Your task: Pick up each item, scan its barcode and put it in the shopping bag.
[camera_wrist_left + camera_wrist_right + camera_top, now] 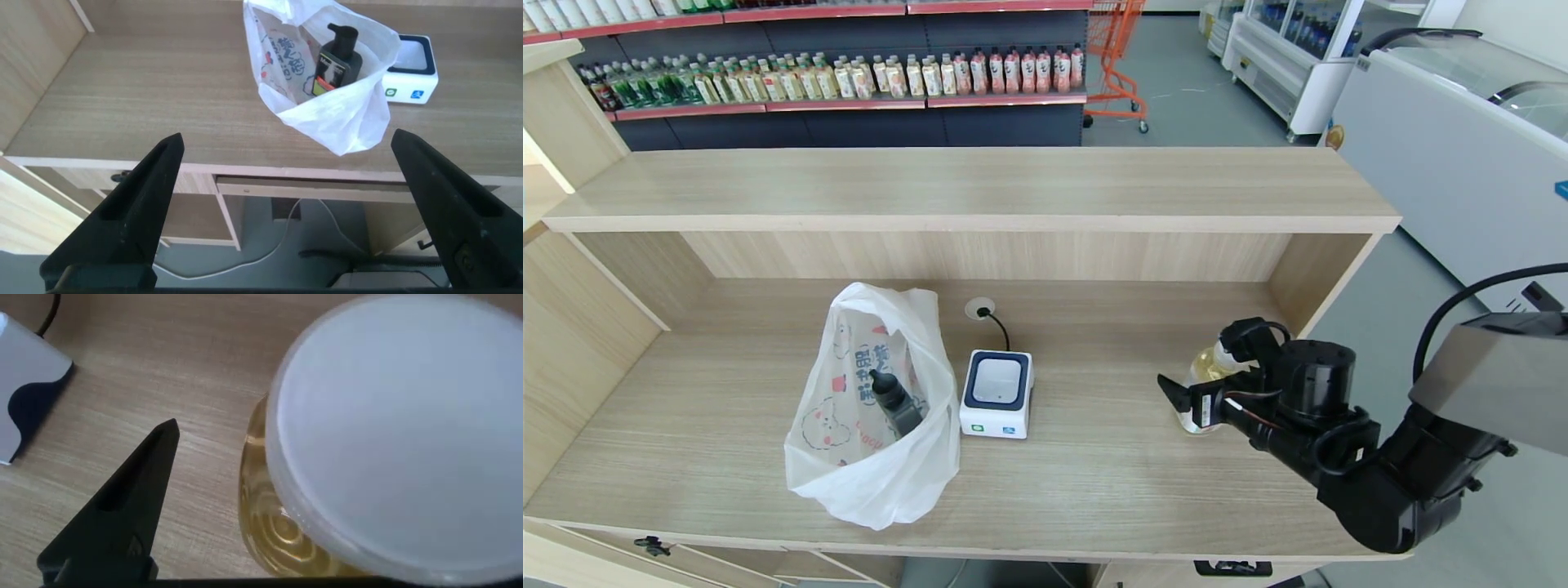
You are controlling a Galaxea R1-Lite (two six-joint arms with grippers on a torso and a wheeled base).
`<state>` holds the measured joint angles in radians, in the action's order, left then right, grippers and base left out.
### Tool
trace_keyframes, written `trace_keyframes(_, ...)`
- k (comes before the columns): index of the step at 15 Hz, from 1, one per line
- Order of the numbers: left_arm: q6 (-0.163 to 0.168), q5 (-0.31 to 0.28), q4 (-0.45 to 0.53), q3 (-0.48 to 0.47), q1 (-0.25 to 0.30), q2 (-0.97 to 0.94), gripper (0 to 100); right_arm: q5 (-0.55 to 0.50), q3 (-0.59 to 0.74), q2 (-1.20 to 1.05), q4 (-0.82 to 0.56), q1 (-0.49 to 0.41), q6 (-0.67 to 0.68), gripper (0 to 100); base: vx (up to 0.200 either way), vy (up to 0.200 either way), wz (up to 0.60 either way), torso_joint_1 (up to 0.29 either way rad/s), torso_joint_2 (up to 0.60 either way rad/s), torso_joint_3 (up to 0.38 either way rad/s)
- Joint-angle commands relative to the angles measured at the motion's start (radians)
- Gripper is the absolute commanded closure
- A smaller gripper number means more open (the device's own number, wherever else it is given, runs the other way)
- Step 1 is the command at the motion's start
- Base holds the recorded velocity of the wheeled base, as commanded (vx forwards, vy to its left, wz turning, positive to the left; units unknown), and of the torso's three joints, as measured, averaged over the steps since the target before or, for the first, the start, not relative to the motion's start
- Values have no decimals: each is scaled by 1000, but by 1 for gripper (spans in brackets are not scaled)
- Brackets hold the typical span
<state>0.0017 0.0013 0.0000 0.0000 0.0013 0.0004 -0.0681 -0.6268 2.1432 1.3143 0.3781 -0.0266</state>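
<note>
SURFACE: wooden worktop (1094, 482), shop shelves (849, 103) behind | shopping bag (866, 486) just beside scanner (996, 394), dark pump bottle (892, 400) inside | yellow bottle (1202, 371) at right end, right tool (1188, 398) released at it | left tool (288, 140) released

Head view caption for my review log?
Right gripper at a yellow-liquid bottle on the counter; to its left, the barcode scanner and the shopping bag holding a black pump bottle.

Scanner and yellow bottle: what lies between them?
Head view: only bare counter between the scanner and the yellow bottle, apart from one finger of the right gripper beside the bottle.
</note>
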Motion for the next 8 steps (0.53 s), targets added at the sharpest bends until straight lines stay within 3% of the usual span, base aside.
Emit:
trace_keyframes(1, 0, 0, 0, 0, 0, 0, 0, 1, -25, 50, 17, 8, -10, 0, 0, 0, 0, 0, 0, 0)
trace_keyframes(2, 0, 0, 0, 0, 0, 0, 0, 1, -36, 60, 22, 12, -18, 0, 0, 0, 0, 0, 0, 0)
trace_keyframes(3, 0, 0, 0, 0, 0, 0, 0, 1, -56, 72, 25, 15, -21, 100, 0, 0, 0, 0, 0, 0)
trace_keyframes(8, 0, 0, 0, 0, 2, 0, 0, 1, -113, 87, 16, 21, -35, 100, 0, 0, 0, 0, 0, 0)
